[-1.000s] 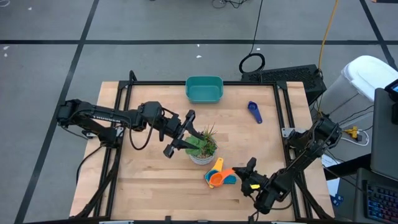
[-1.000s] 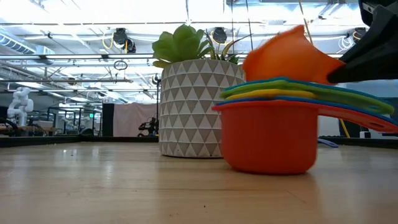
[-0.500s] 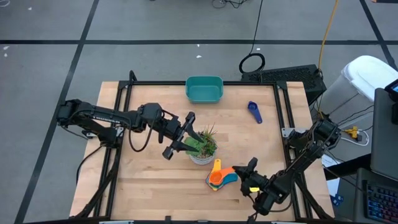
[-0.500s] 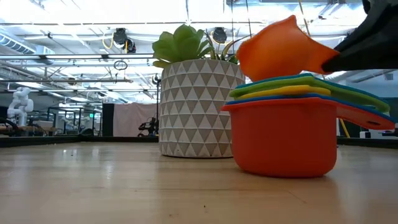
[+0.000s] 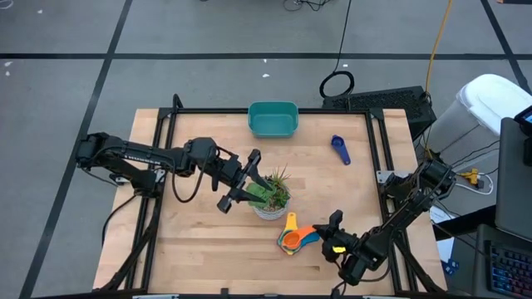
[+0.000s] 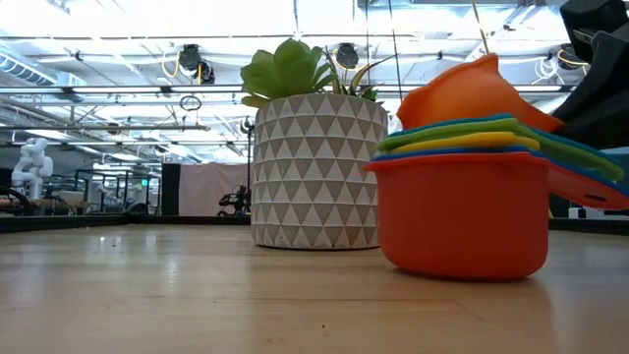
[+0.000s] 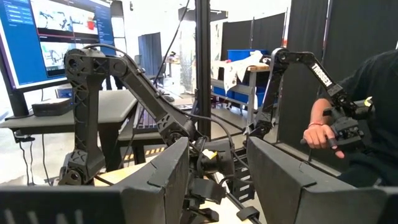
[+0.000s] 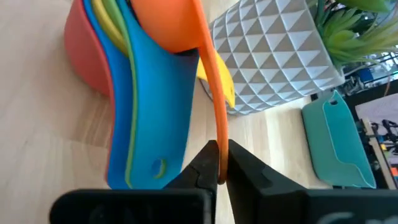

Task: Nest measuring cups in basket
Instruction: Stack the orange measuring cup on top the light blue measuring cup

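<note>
A nested stack of measuring cups (image 5: 294, 238) stands on the table in front of the potted plant (image 5: 270, 199). A red-orange cup (image 6: 462, 221) is outermost, and yellow, green and blue cups sit inside it. A small orange cup (image 6: 470, 93) lies tilted on top. My right gripper (image 8: 219, 169) is shut on that orange cup, just right of the stack (image 5: 331, 230). A lone blue measuring cup (image 5: 340, 149) lies at the far right. The teal basket (image 5: 273, 119) stands at the far edge. My left gripper (image 5: 248, 177) hovers open above the plant. My right gripper pinches the orange cup's flat handle (image 8: 218, 146) near its free end, between the two fingertips. The fingers come from the table's near right, slanting down, roughly along the handle. The handle stands on edge and the cup's bowl rests tilted in the top of the stack.
The white triangle-patterned pot (image 6: 314, 172) stands close behind the stack, between it and the basket. A black frame rail (image 5: 378, 149) runs along the table's edges. Bare wood lies to the left of the plant and near the front edge.
The stack has slid a little along the table toward the near edge and to the right. The orange cup has dropped from a raised tilt to sit lower in the stack. My right gripper has moved down a little and slightly sideways.
</note>
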`<control>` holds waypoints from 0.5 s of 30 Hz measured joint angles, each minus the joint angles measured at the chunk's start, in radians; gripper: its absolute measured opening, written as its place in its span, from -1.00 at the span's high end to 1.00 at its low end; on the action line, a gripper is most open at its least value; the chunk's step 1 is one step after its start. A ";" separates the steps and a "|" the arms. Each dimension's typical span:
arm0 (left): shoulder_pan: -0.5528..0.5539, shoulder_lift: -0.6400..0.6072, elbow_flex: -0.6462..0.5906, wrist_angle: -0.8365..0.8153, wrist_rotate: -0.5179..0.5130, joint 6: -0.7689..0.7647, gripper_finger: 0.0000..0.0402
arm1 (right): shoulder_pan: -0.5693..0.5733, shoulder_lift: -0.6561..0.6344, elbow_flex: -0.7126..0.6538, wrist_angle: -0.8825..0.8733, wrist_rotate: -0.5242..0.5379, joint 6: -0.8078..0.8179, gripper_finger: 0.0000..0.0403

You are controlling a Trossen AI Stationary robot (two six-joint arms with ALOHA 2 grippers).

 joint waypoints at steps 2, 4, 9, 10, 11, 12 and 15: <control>0.000 0.000 0.000 0.000 0.000 0.000 0.18 | 0.000 0.000 0.000 0.001 -0.002 -0.009 0.87; 0.000 0.000 0.000 0.000 0.000 0.000 0.18 | 0.000 0.000 0.000 0.004 -0.003 -0.027 0.81; 0.000 0.000 0.000 0.000 0.000 0.000 0.18 | 0.000 0.000 0.000 0.026 -0.005 -0.051 0.60; 0.000 0.000 0.000 0.000 0.000 0.000 0.18 | 0.000 0.000 0.000 0.029 -0.004 -0.053 0.55; 0.000 0.000 0.000 0.000 0.000 0.000 0.18 | 0.000 0.000 0.000 0.029 -0.005 -0.053 0.50; 0.000 0.000 0.000 0.000 0.000 0.000 0.18 | 0.000 0.000 0.000 0.028 -0.004 -0.054 0.45; 0.000 0.000 0.000 0.000 0.000 0.000 0.18 | 0.000 0.000 0.000 0.028 -0.004 -0.054 0.33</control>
